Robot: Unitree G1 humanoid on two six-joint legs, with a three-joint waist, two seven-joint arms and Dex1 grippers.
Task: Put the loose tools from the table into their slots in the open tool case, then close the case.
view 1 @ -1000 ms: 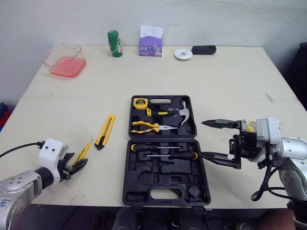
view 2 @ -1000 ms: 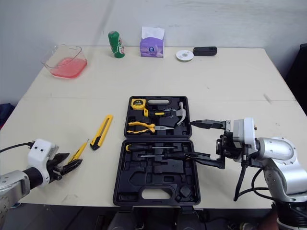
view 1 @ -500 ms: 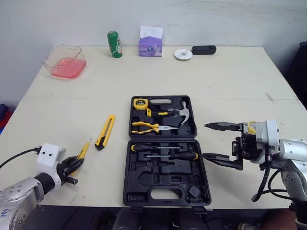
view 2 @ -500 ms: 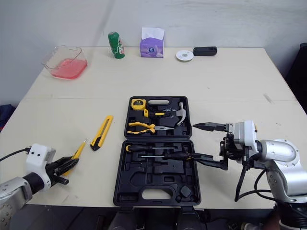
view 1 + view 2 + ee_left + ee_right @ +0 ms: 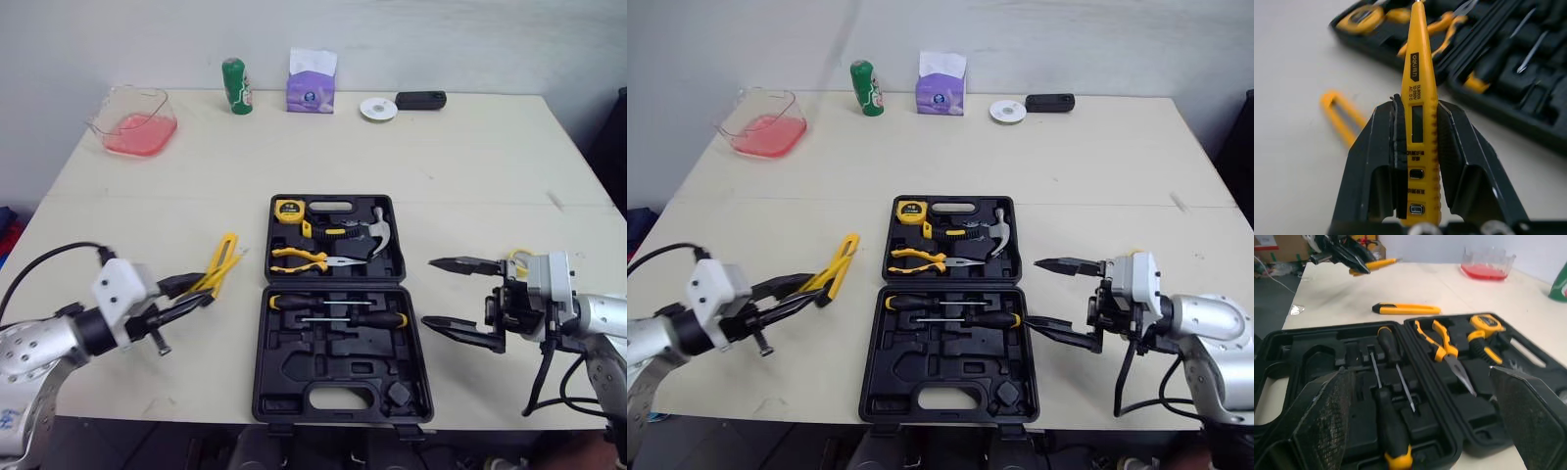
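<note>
1. Where the left gripper (image 5: pixel 1418 105) is closed, its fingers (image 5: pixel 1376 152) clamp the yellow pen (image 5: pixel 1417 54) on both flanks (the printed face is turned towards the wrist camera).
2. The pen is held off the table (image 5: pixel 470 157), left of the case (image 5: pixel 294 377), with its tip pointing towards the case. In the head views it overlaps the knife (image 5: pixel 1344 117).
3. The right gripper (image 5: pixel 427 292) is spread wide and grips nothing. It hovers just beside the right edge of the case, level with the hinge line, with both fingers pointing at the case.
4. The case lies open at the table centre.
   - Far half: tape (image 5: pixel 286 208), hammer (image 5: pixel 378 229) and pliers (image 5: pixel 304 258), all seated.
   - Near half: two screwdrivers (image 5: pixel 338 311), seated side by side along the hinge side.
5. The knife, yellow, lies flat on the table near the left side of the case, roughly parallel to that side.
6. Along the far table edge stand a tub (image 5: pixel 134 122) with red contents, a green can (image 5: pixel 234 86) and a tissue box (image 5: pixel 312 86), all well apart from the case.
</note>
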